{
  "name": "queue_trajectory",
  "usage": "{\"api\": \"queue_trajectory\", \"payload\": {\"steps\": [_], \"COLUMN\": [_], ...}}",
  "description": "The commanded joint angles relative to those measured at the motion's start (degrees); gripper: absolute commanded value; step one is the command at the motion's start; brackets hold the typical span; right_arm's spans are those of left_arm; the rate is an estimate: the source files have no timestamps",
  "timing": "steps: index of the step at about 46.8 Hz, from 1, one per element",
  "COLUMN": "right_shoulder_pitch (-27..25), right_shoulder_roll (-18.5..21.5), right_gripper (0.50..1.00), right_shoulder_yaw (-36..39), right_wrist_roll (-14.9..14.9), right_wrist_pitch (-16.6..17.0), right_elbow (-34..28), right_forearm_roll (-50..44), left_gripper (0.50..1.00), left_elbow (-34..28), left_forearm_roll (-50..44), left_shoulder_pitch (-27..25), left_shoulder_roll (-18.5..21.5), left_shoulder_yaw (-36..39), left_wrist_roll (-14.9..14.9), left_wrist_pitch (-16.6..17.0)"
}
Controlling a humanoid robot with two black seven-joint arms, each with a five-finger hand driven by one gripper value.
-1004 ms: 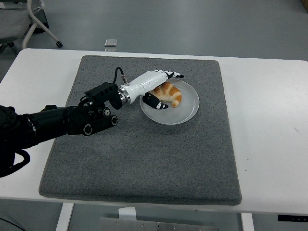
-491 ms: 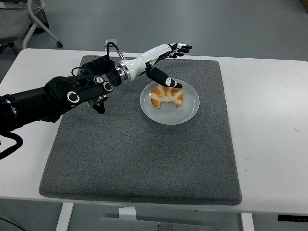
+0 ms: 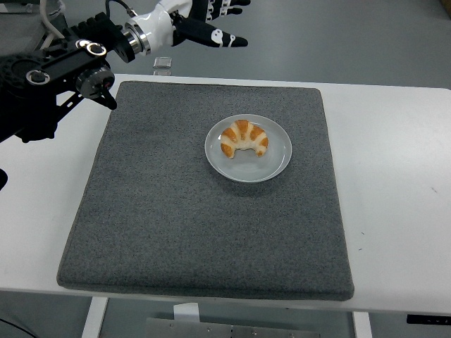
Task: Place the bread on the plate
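Far left, the black left arm (image 3: 49, 77) comes in from the edge and angles up toward the top of the frame. At its end the left hand (image 3: 201, 21) sits way up high, off beyond the table's far edge, with the fingers (image 3: 229, 39) stretched out flat and nothing in them. It's partly cut off by the top of the shot, so I can't see all of it. Below that is the grey mat (image 3: 162, 211), covering most of the white table (image 3: 394, 211).

Moving right to about the middle: the bread (image 3: 244, 138), a croissant, is lying on the plate (image 3: 275, 165), sitting near the middle of it, inside the rim. So I'd call the task basically done, nothing left except maybe parking the arm. Right arm isn't showing at all.
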Motion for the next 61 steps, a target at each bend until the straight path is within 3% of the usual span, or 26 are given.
{"api": "queue_trajectory", "payload": {"steps": [1,13,18,23,30,34,41,50,61], "right_shoulder_pitch": [0.0,0.0,0.0,0.0,0.0,0.0,0.0,0.0,0.09], "right_shoulder_roll": [0.0,0.0,0.0,0.0,0.0,0.0,0.0,0.0,0.0], "right_gripper": [0.93,0.93,0.93,0.93,0.93,0.93,0.93,0.93,0.93], "right_shoulder_yaw": [0.0,0.0,-0.09,0.0,0.0,-0.09,-0.09,0.0,-0.09], "right_wrist_roll": [0.0,0.0,0.0,0.0,0.0,0.0,0.0,0.0,0.0], "right_wrist_pitch": [0.0,0.0,0.0,0.0,0.0,0.0,0.09,0.09,0.09], "right_elbow": [0.09,0.09,0.09,0.09,0.09,0.09,0.09,0.09,0.18], "right_forearm_roll": [0.01,0.01,0.01,0.01,0.01,0.1,0.01,0.01,0.01], "left_gripper": [0.99,0.99,0.99,0.99,0.99,0.99,0.99,0.99,0.99], "left_elbow": [2.53,12.28,13.7,13.96,15.28,15.28,14.75,14.58,14.58], "left_forearm_roll": [-6.13,-18.27,-21.0,-21.18,-22.75,-24.86,-26.27,-25.75,-25.57], "left_shoulder_pitch": [0.37,1.07,2.04,3.01,3.62,4.5,7.49,11.97,14.96], "left_shoulder_roll": [0.11,-0.33,-0.42,-0.42,-0.59,-1.03,-1.03,-1.03,-0.24], "left_shoulder_yaw": [-2.96,-3.58,-3.49,-3.67,-3.67,-4.02,-4.98,-7.53,-7.8], "left_wrist_roll": [2.19,3.16,3.07,2.98,2.98,2.81,2.02,-0.88,-2.29], "left_wrist_pitch": [-2.33,-3.47,-3.39,-2.51,1.79,2.15,0.57,-5.32,-5.85]}}
